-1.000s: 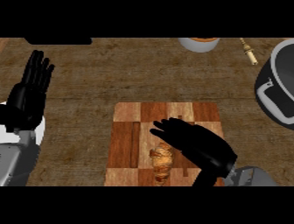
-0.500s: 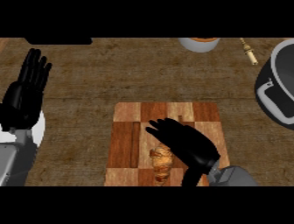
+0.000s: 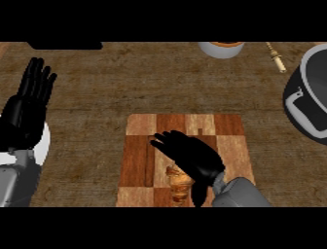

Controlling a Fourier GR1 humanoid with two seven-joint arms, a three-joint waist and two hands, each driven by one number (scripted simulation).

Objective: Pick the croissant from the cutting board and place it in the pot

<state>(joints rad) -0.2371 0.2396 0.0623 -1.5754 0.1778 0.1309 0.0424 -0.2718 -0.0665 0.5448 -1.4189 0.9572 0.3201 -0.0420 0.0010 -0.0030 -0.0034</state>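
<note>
A golden-brown croissant (image 3: 178, 183) lies near the front of the checkered wooden cutting board (image 3: 141, 146). My right hand (image 3: 193, 156) hovers over it with straight fingers pointing up-left, covering the croissant's upper right part. Whether the hand touches it I cannot tell. The big dark pot (image 3: 323, 97) with a grey handle stands at the right edge, cut off by the view. My left hand (image 3: 27, 107) rests open at the left, fingers up.
A white plate (image 3: 43, 146) shows partly under my left forearm. At the back stand a small pale cup (image 3: 221, 48) with orange contents and a thin wooden-handled utensil (image 3: 276, 57). A dark object (image 3: 65, 45) sits at the back left.
My right hand has slid left, coming lower over the croissant. The left hand has stayed almost still.
</note>
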